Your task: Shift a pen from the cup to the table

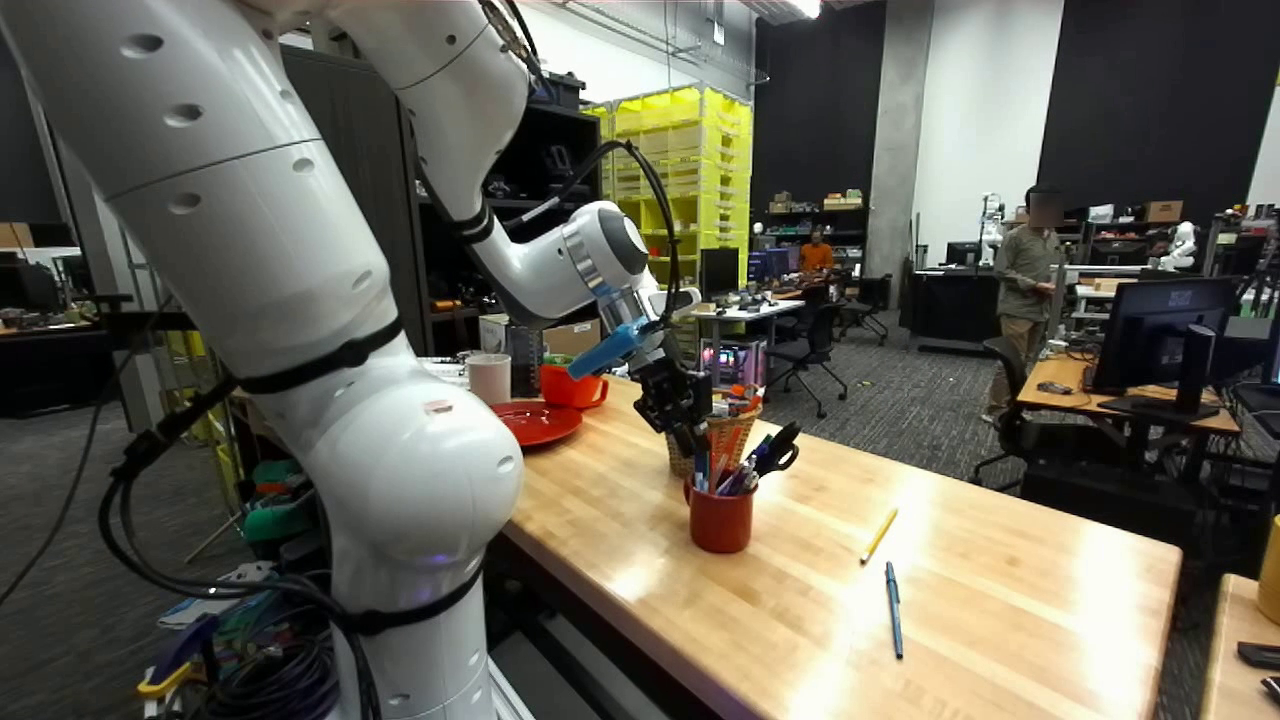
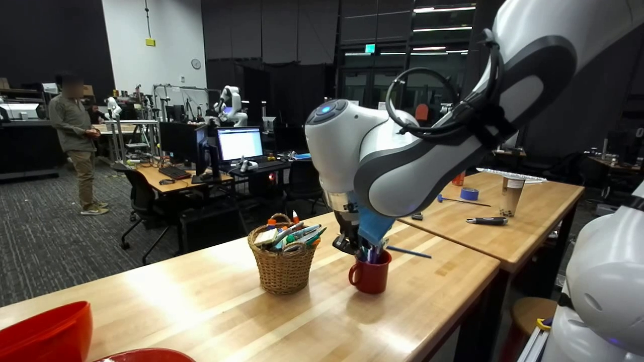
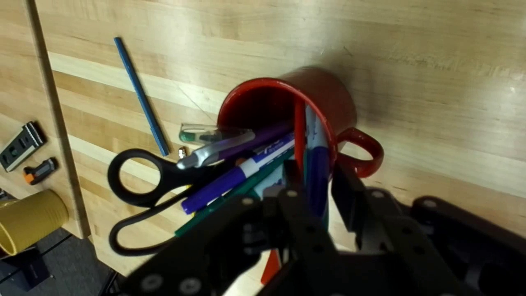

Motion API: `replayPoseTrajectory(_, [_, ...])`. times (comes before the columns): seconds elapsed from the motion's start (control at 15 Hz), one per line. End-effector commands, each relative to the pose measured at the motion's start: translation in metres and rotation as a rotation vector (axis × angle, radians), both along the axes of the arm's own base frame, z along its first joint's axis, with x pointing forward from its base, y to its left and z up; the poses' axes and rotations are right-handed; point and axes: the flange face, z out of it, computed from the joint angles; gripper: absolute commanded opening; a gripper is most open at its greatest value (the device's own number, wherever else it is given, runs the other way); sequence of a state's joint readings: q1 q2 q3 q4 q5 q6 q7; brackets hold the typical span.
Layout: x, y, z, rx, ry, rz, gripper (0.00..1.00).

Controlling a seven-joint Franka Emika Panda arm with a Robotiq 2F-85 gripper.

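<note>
Many pens (image 3: 259, 163) lean in the cup (image 1: 720, 525) on the shiny table (image 1: 800, 600). In an exterior view, someone (image 1: 1025, 280) stands at the cup's two o'clock. I can't tell if the gripper (image 3: 317, 170) squeezes any.

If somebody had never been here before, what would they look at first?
Most likely the big white robot arm, reaching over the wooden table in both exterior views. Next, perhaps, the red mug beneath its black gripper, bristling with pens and black scissors. Then maybe the woven basket standing near the mug.
</note>
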State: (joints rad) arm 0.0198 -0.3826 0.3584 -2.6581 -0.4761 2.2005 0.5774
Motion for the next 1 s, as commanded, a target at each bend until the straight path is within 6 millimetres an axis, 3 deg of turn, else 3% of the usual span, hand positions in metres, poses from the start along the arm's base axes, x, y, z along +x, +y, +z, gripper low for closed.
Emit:
replayPoseTrajectory(0.0, [0.0, -0.002, 0.006, -0.036, -0.024, -0.016, 0.01])
replayPoseTrajectory(0.47, [0.0, 0.001, 0.015, -0.04, -0.033, -0.015, 0.03])
replayPoseTrajectory(0.73, [0.0, 0.011, 0.032, 0.03, -0.024, 0.013, 0.03])
replayPoseTrajectory(0.93, [-0.001, 0.018, 0.057, 0.046, -0.059, 0.032, 0.03])
